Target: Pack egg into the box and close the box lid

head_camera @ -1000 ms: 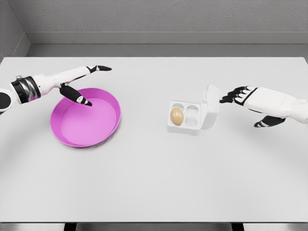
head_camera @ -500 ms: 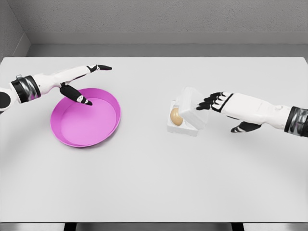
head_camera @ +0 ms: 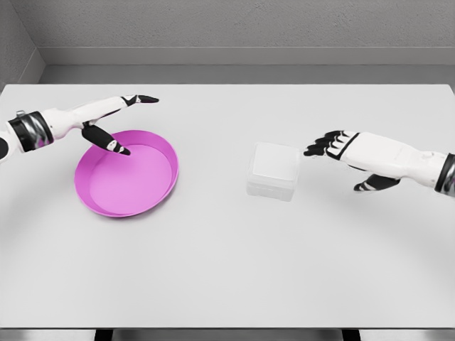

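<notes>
On the white table, mid-right: box, lid down, egg hidden | my right hand just beside it, fingers loosely spread, holding nothing | left hand open above pink bowl | press lid flat, gently, to seat it.

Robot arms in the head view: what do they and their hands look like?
Both arms are smooth white shells. The left hand and right hand are white with black fingers carrying small white marks. A black band with grey rings circles the left forearm; a similar dark band shows on the right at the picture's edge.
</notes>
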